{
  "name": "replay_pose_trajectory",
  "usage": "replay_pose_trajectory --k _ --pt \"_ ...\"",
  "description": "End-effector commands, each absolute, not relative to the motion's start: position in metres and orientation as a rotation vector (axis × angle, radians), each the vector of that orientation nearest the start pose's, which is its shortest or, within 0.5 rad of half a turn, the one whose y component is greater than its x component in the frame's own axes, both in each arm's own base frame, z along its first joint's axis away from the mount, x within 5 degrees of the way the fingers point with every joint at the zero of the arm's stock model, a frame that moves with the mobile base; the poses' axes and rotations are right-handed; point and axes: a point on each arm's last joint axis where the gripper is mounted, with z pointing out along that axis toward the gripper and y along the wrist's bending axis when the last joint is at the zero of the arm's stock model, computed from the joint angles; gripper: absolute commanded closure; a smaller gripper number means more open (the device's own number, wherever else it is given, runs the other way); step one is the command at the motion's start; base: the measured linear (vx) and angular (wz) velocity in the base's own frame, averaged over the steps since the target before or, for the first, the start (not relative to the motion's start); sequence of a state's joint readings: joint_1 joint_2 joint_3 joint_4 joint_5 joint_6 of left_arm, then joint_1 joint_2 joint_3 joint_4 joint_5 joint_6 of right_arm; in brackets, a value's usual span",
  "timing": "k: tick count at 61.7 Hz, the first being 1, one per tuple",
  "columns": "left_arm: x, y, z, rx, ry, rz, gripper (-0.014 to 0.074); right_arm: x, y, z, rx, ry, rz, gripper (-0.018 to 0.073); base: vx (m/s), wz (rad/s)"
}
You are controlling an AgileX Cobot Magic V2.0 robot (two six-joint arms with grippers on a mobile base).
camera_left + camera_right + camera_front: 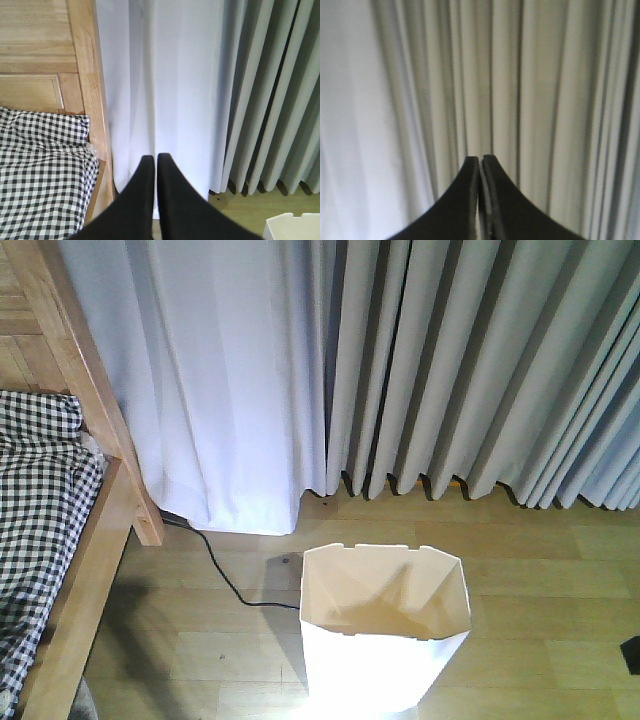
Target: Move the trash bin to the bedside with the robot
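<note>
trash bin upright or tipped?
Upright. The trash bin stands on the wood floor with its open rim facing up, cream inside visible.

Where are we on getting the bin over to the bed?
Nearly there, by the look of it. The trash bin stands upright on the wood floor, right of the bed with open floor between them. Neither the left hand nor the right hand holds anything; both are shut. Left: closing that gap, if needed.

The front view looks down on the bin [385, 625]; both wrist views face the curtains [530, 90], the bed [50, 540] at 9 o'clock in the left one only.
</note>
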State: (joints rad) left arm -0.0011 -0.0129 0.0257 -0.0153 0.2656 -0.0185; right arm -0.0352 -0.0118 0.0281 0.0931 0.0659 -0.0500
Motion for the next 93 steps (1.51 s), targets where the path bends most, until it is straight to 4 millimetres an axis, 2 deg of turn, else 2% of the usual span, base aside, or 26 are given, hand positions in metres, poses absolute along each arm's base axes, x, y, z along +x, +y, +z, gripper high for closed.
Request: replay_pose_trajectory --k 1,26,41,54,93 --pt "0.0555 -0.0005 0.1819 -0.030 1.697 -0.036 0.0603 0.0556 -0.0047 0.2034 0.091 1.486 -0.036 0.0569 0.00 0.00" --pt "0.0555 -0.0005 0.1819 -0.030 1.697 -0.036 0.0603 0.0557 -0.0049 0.2026 0.092 1.492 -0.041 0.0569 0.00 0.00" --pt "0.0555 -0.0005 0.1819 -0.030 1.697 -0.036 0.0603 0.0557 -0.0046 0.2026 0.032 1.496 -0.097 0.0569 0.00 0.00" --pt "0.0555 -0.0005 0.1819 -0.030 1.697 -0.036 0.0603 0.0559 -0.0005 0.2026 -0.040 1.495 -0.056 0.0569 0.00 0.00" --pt "0.0555 -0.0005 0.1819 -0.030 1.697 -0.036 0.0603 0.0559 -0.0005 0.2026 -0.002 1.495 -0.017 0.0569 0.00 0.00"
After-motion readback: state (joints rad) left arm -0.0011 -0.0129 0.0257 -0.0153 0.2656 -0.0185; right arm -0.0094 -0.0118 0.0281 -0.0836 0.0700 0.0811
